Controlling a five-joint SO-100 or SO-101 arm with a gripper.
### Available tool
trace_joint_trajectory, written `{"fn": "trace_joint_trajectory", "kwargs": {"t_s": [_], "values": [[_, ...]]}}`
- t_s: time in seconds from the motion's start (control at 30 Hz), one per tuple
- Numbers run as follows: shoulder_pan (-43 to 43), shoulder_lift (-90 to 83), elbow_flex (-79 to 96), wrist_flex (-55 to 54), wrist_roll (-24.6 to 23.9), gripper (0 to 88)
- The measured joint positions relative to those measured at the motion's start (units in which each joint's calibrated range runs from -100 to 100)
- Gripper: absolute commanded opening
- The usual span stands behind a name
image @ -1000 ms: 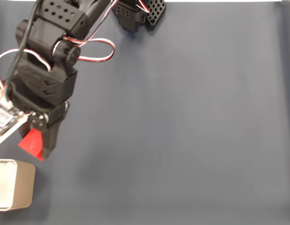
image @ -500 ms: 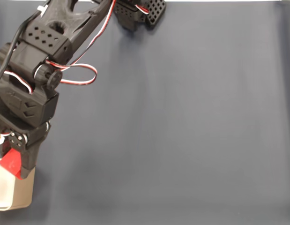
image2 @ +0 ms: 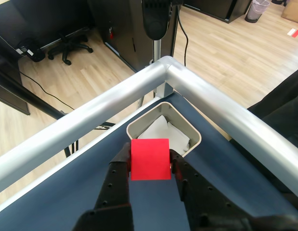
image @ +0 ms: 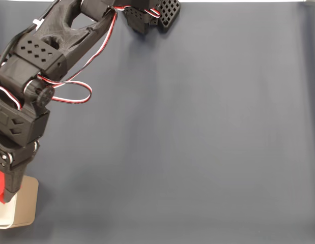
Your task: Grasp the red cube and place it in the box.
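A dark blue table (image: 198,132) carries the beige box (image: 25,203) at its corner.

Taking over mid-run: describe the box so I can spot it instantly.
Follow the two silver rails to the table corner where they meet; the box sits just inside, on the dark blue cloth. It is beige with rounded corners and a white interior, beyond the red cube held in the end effector.

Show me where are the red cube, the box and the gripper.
red cube (image2: 149,159), wrist view, its front face.
box (image2: 194,135), wrist view, its right rim.
gripper (image2: 149,167), wrist view, between the fingertips, shut on the cube.
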Motion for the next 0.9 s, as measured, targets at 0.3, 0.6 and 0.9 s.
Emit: {"fn": "trace_joint_trajectory", "kwargs": {"t_s": [0.3, 0.6, 0.9], "values": [[1.0, 4.0, -5.0, -2.2, -0.6, 0.0], [1.6, 6.7, -8.1, -3.7, -0.6, 0.0], [1.9, 8.2, -9.0, -4.8, -0.5, 0.0]]}}
